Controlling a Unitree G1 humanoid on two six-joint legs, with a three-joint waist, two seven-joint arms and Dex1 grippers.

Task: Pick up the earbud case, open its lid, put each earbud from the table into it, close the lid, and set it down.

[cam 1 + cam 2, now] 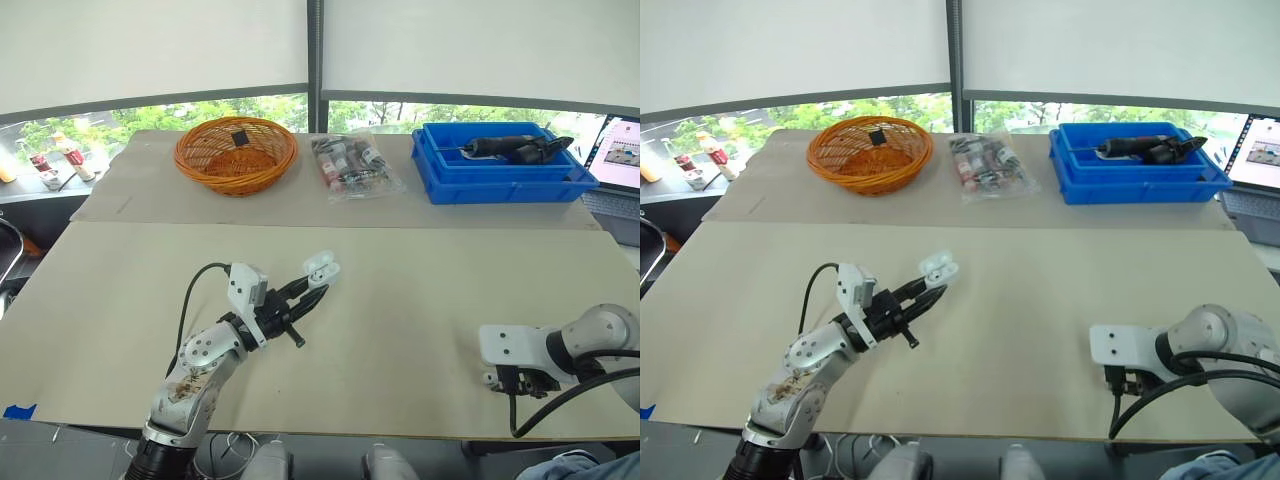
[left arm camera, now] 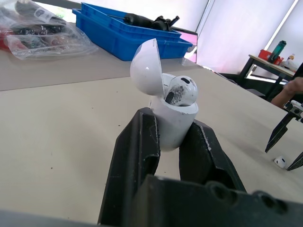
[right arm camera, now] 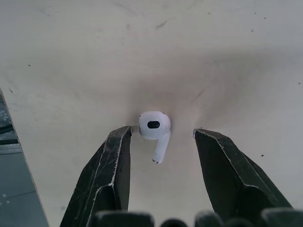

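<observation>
The open earbud case (image 2: 168,118), one earbud (image 2: 182,91) seated, is being gripped by the left jaws. The second earbud (image 3: 154,127) is being straddled by wide right jaws; a gentle pinch is probably being called for next.

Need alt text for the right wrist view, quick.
A white earbud lies on the tan table inside the open right end effector, not yet gripped. It sits closer to one finger than the other, stem pointing back toward the camera.
</observation>
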